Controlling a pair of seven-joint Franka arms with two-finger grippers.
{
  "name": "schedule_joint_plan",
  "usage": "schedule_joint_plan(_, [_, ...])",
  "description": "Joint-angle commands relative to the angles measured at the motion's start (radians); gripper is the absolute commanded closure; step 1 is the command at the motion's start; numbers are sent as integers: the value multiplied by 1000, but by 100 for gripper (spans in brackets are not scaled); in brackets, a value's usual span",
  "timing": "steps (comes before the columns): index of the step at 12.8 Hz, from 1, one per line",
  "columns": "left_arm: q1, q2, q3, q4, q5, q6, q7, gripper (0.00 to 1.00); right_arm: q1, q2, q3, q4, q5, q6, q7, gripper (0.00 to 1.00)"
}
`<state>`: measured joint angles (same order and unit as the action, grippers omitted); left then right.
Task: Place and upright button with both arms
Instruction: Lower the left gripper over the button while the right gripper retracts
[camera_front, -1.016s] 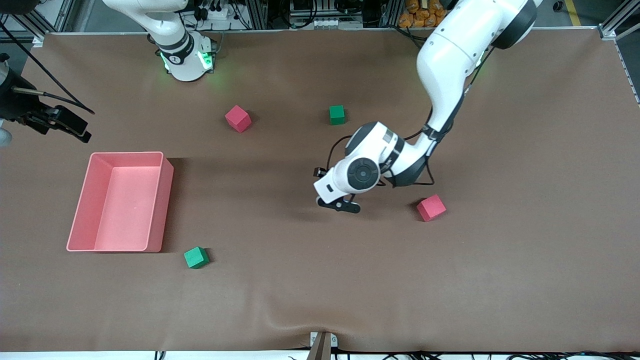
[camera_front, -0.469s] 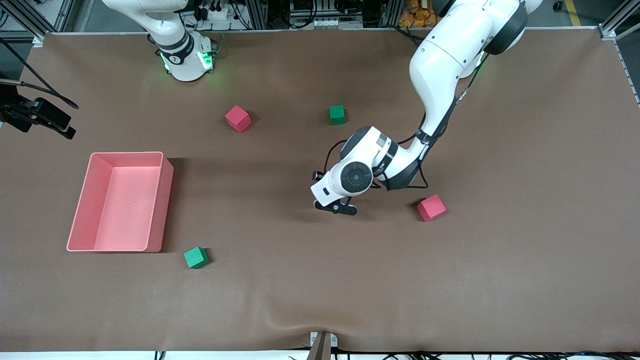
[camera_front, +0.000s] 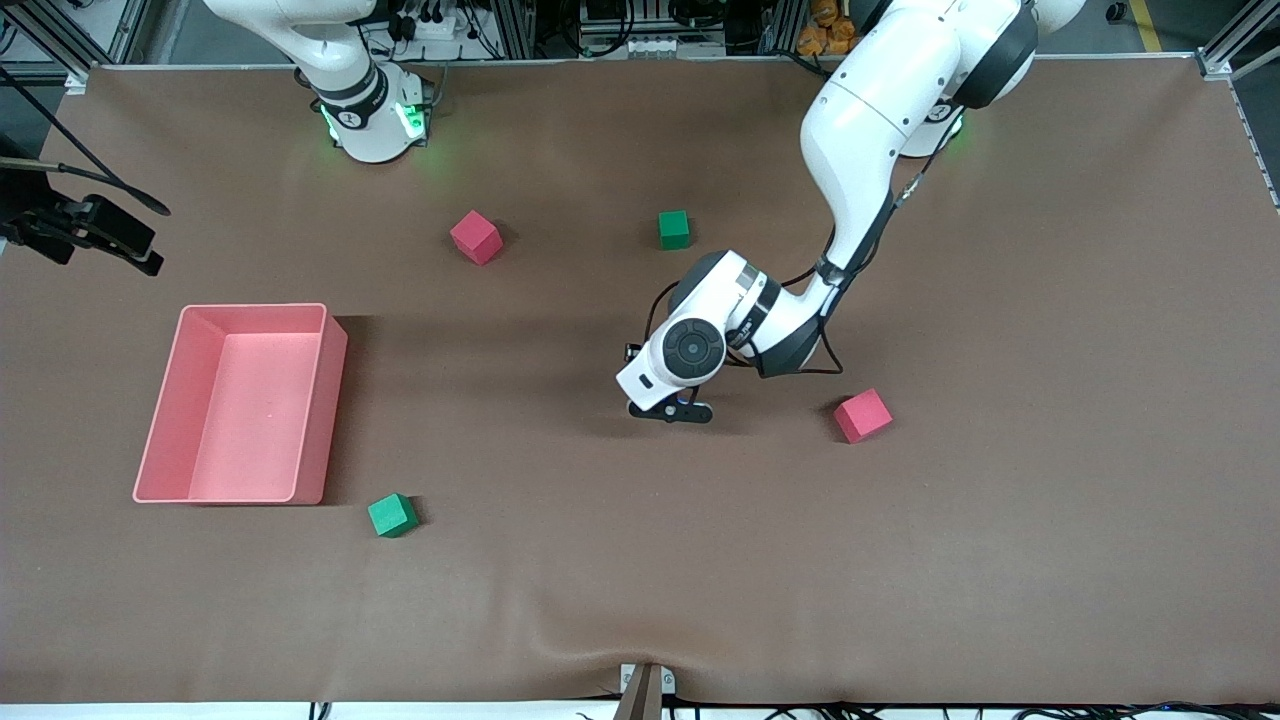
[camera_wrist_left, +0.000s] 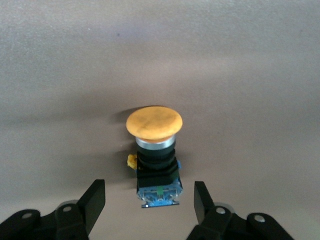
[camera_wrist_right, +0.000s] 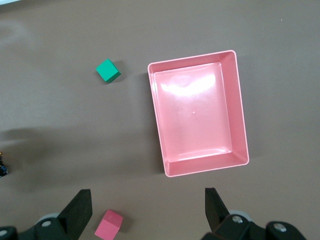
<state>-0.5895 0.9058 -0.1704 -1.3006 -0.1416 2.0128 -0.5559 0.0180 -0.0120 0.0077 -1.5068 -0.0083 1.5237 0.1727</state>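
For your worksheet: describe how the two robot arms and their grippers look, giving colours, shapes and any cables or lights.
Both arms are glossy white with rounded segments and dark grey joint bands. The left arm carries a thin black cable along its forearm. Bases glow green. The left gripper and right gripper have black, flat, blade-like fingers.

High front overview, two downward wrist close-ups

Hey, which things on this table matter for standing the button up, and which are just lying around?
In the job:
button, lying on the table
left gripper, open, fingers either side of the button
right gripper, open, over the pink tray's end of the table

Lying about:
pink tray
two red cubes
two green cubes
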Motion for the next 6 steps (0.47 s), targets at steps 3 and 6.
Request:
schedule_joint_plan(3, [-15, 38, 15, 52, -15, -8, -74, 27, 3, 15, -11, 30, 10, -20, -87, 0])
schedule_joint_plan(6, [-15, 50, 15, 67, -15, -8, -108, 29, 3, 15, -11, 30, 10, -22, -87, 0])
